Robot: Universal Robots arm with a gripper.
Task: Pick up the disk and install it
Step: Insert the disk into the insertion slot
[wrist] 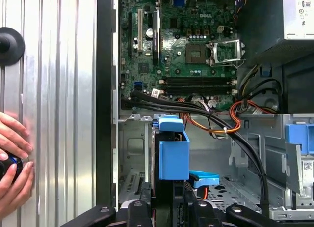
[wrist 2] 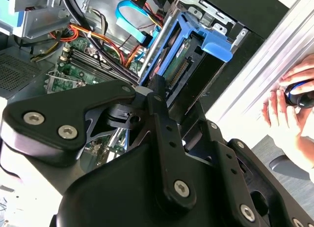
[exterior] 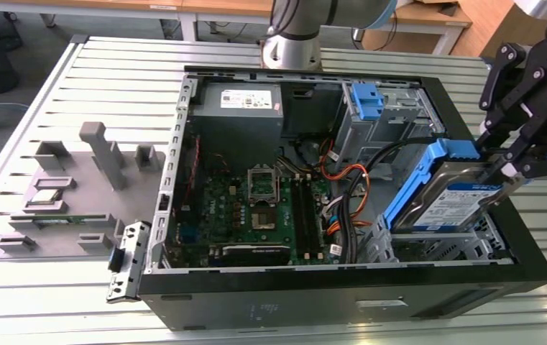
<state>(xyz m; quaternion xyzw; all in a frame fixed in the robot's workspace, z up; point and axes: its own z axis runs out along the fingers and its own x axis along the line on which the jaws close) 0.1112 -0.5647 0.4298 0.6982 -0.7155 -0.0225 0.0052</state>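
Disk clamped between fingers, tilted above drive cage. Advice: align blue rails with cage sides, lower squarely.

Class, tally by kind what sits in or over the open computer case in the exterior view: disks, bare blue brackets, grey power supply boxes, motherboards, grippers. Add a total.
disk: 1
bare blue bracket: 1
grey power supply box: 1
motherboard: 1
gripper: 1
Total: 5
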